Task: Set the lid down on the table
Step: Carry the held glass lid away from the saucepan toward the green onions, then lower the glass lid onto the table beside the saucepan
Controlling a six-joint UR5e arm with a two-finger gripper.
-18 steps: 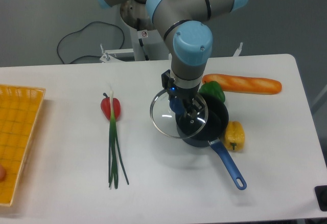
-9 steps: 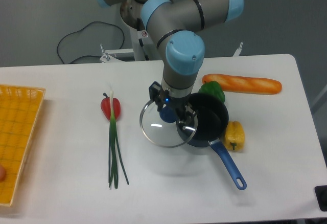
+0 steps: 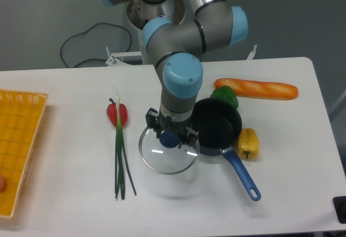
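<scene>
The round clear glass lid (image 3: 165, 158) with a thin silver rim hangs above the white table (image 3: 70, 193), just left of the dark blue saucepan (image 3: 219, 129). My gripper (image 3: 170, 138) is shut on the lid's dark blue centre knob (image 3: 168, 139) and holds the lid about level. A faint shadow lies on the table below the lid, so it seems to be off the surface. The pan is uncovered, with its long blue handle (image 3: 243, 177) pointing to the front right.
A red pepper (image 3: 117, 113) and green onions (image 3: 121, 161) lie left of the lid. A green pepper (image 3: 225, 94), a baguette (image 3: 257, 89) and a yellow pepper (image 3: 248, 143) lie around the pan. A yellow woven tray (image 3: 19, 145) stands at the left edge.
My gripper has carried the lid off the saucepan, leftward and toward the front, and lower over the table. The pan now stands fully uncovered.
</scene>
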